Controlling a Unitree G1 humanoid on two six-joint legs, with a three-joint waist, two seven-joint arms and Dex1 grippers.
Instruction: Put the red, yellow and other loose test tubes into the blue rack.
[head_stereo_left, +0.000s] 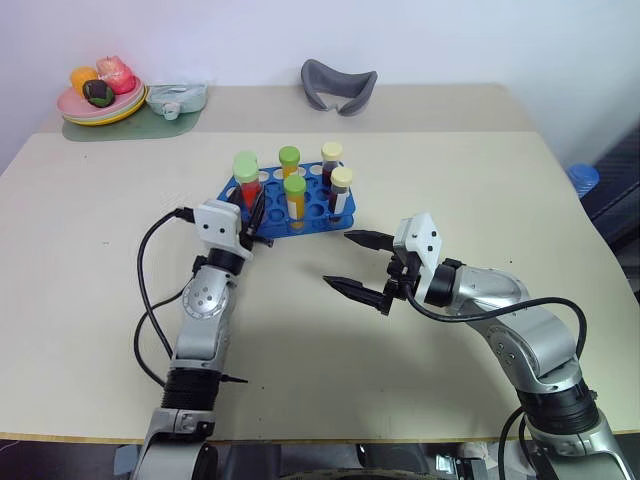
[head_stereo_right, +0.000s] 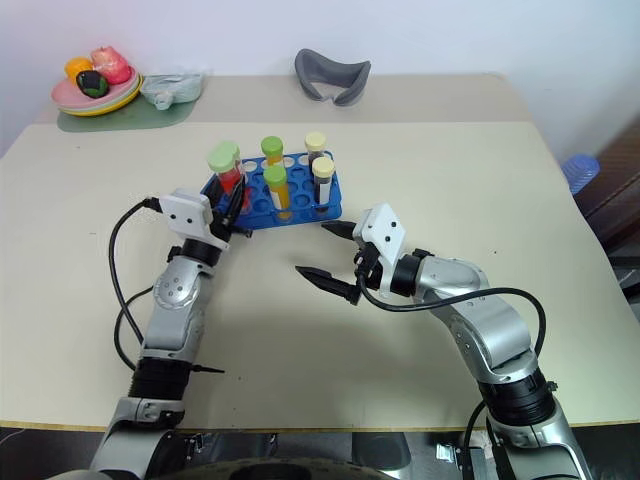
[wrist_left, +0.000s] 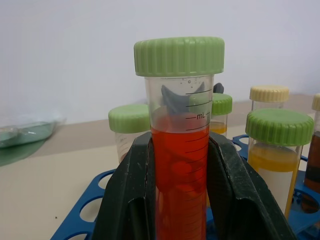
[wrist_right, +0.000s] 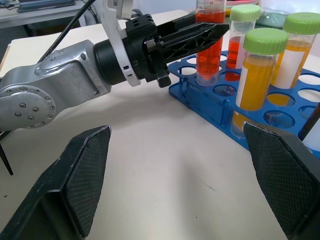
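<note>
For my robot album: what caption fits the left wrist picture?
Left hand shut on the red tube, upright over the blue rack.

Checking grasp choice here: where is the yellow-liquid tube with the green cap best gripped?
Grip the yellow tube on its bare wall just under the green cap, coming from the open table side. It stands upright in the blue rack, and neighbouring tubes crowd its far side.
</note>
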